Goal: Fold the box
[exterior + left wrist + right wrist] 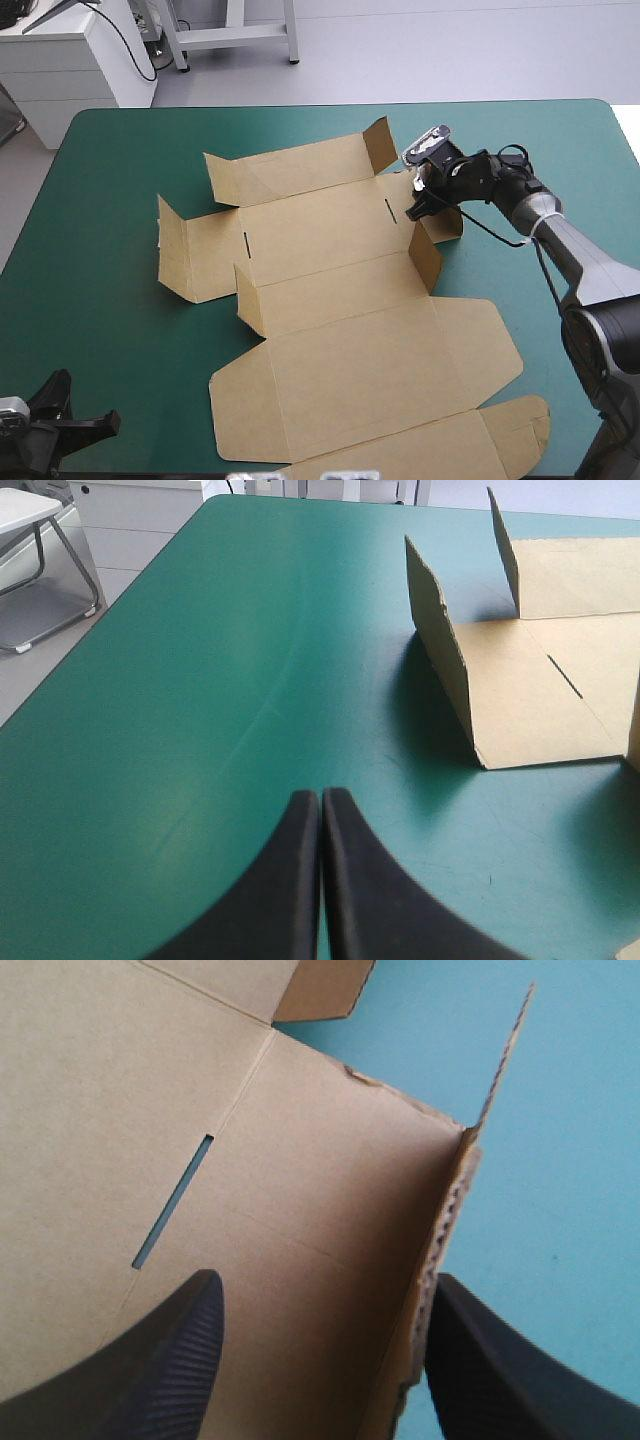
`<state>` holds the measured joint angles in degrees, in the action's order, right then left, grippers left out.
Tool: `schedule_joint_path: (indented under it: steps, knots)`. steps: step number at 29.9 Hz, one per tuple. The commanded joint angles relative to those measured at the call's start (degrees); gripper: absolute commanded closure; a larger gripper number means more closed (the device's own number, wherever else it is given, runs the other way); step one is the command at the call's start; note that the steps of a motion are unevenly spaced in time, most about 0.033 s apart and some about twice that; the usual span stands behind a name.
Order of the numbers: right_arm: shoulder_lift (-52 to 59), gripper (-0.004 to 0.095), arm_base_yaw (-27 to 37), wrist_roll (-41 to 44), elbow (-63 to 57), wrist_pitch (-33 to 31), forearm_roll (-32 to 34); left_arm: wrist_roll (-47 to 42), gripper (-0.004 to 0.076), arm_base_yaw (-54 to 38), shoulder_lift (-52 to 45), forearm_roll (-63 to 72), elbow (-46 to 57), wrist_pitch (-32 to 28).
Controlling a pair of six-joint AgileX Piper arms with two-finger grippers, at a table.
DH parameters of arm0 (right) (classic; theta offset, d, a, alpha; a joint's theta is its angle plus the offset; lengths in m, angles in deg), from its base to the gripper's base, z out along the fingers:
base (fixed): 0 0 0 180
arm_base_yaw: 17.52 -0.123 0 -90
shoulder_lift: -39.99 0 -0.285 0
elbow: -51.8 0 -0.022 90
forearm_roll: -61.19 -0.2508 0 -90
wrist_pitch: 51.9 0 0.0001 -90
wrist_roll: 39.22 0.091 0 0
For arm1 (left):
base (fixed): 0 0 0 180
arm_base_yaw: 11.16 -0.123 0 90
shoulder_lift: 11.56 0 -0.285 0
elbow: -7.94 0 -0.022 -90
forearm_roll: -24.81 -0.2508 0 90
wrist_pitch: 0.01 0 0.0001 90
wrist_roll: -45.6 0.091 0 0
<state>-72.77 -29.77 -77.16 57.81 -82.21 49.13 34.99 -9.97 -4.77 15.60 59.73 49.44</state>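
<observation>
Right gripper [325,1285] spread wide, astride raised side flap [445,228] of box [330,290], probably to pinch it; left gripper [320,880] closed, empty, parked well clear of box.

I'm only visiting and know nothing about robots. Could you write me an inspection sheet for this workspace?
Surface: teal-green cover, smooth.
Job's things: brown box, mostly flat, several flaps raised.
Clutter: nothing seen.
Tools: left tool shut, low at the table's near left corner; right tool open, astride a raised flap on the box's right side.
Cables: a black one along the right arm, another hanging by the white cabinet.
Surroundings: white cabinet beyond the far left corner.
</observation>
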Motion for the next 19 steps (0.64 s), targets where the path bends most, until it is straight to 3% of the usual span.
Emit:
schedule_joint_path:
  steps: [1, 7, 9, 12, 15, 19]
  knots:
    - [1.01, 0.0356, 0.1, 2.06, 2.01, 3.63, 1.93, -0.24, 0.0731, -0.08, -0.3, -0.25, -1.24, -4.47]
    - [-0.09, 0.0358, 0.1, 7.0, 2.17, 3.99, 4.79, -0.45, 0.0731, -0.08, -0.3, -0.25, -1.24, -4.47]
    - [-0.09, 0.0401, 0.1, 9.42, 2.31, 3.99, 6.94, -0.45, 0.0731, -0.08, -0.3, -0.25, -1.24, -4.47]
    - [-0.09, 0.0587, 0.1, 11.47, 3.2, 3.04, 10.13, -0.3, 0.0731, -0.08, -0.3, -0.25, -1.24, -4.47]
    - [-0.09, 0.0917, 0.1, 11.47, 4.63, 0.56, 11.66, -0.3, 0.0731, -0.08, -0.3, -0.25, -1.24, -4.47]
    - [-0.09, 0.0929, 0.1, 11.77, 8.25, -2.71, 12.99, -0.3, 0.0731, -0.08, -0.3, -0.25, -1.24, -4.47]
